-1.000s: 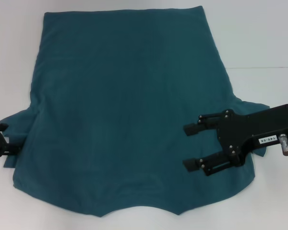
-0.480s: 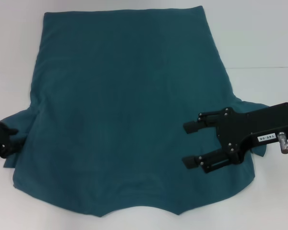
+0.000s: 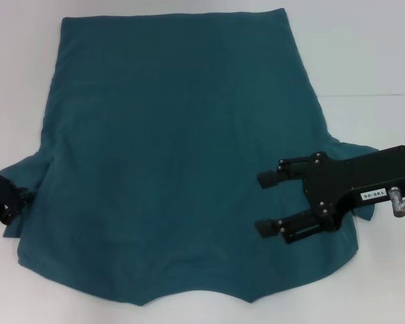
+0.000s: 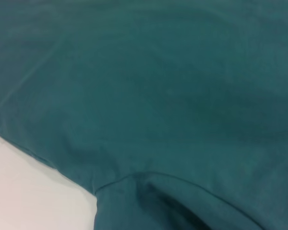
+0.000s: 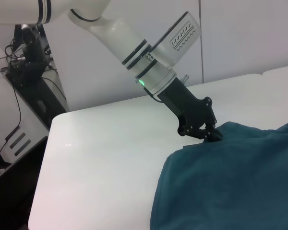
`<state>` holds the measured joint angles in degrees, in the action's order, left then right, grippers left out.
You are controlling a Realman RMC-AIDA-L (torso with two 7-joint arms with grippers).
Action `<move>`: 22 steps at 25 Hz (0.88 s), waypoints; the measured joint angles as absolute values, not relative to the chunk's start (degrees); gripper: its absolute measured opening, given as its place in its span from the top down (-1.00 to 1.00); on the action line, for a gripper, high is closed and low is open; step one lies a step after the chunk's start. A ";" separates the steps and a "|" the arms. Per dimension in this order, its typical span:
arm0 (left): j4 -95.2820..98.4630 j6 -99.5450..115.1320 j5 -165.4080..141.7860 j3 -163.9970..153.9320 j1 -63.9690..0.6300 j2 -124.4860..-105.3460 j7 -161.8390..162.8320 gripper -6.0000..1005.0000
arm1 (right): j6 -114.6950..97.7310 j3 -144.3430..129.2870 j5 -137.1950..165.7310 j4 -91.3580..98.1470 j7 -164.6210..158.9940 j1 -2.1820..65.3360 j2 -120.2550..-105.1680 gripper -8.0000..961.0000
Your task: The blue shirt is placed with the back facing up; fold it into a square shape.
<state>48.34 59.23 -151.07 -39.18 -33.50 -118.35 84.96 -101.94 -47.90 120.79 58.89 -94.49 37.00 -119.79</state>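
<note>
Since a moment ago my left gripper (image 3: 12,200) has moved slightly further in at the left sleeve's edge, while my right gripper (image 3: 268,204) has barely shifted. The blue shirt (image 3: 182,155) lies spread flat on the white table (image 3: 371,61), plain side up, hem far from me and neckline curve nearest. In the right wrist view my left gripper (image 5: 209,136) sits down on the sleeve tip, seemingly pinching it, though I cannot tell for certain. My right gripper hovers over the right sleeve area with its fingers spread apart, holding nothing. I judge this the first step, the sleeve fold. Next I need a sure pinch on both sleeves. The fabric is soft, matte and limp, with faint wrinkles.
</note>
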 joint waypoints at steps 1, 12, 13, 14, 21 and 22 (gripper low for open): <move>48.32 59.23 -151.09 -39.17 -33.50 -118.35 84.96 0.84 | -101.94 -47.90 120.79 58.89 -94.50 37.01 -119.81 -0.93; 53.38 59.30 -155.41 -39.18 -33.45 -118.53 87.12 0.92 | -101.94 -47.90 120.50 58.79 -94.57 36.89 -119.98 -0.92; 54.06 59.62 -156.10 -39.19 -33.52 -118.59 87.35 0.92 | -101.95 -47.90 120.36 58.77 -94.57 36.83 -119.98 -0.92; 54.93 60.10 -156.67 -39.20 -33.55 -118.68 87.59 0.92 | -101.95 -47.90 120.18 58.74 -94.57 36.73 -119.98 -0.92; 64.95 65.02 -158.75 -40.08 -33.26 -121.00 88.92 0.92 | -101.95 -47.74 119.87 58.69 -94.40 36.49 -119.97 -0.92; 66.08 65.82 -159.20 -40.52 -33.25 -121.30 89.30 0.92 | -101.95 -47.71 119.87 58.69 -94.33 36.48 -119.96 -0.92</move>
<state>66.08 65.82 -159.20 -40.52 -33.25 -121.30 89.30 -101.95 -47.71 119.87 58.69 -94.33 36.48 -119.96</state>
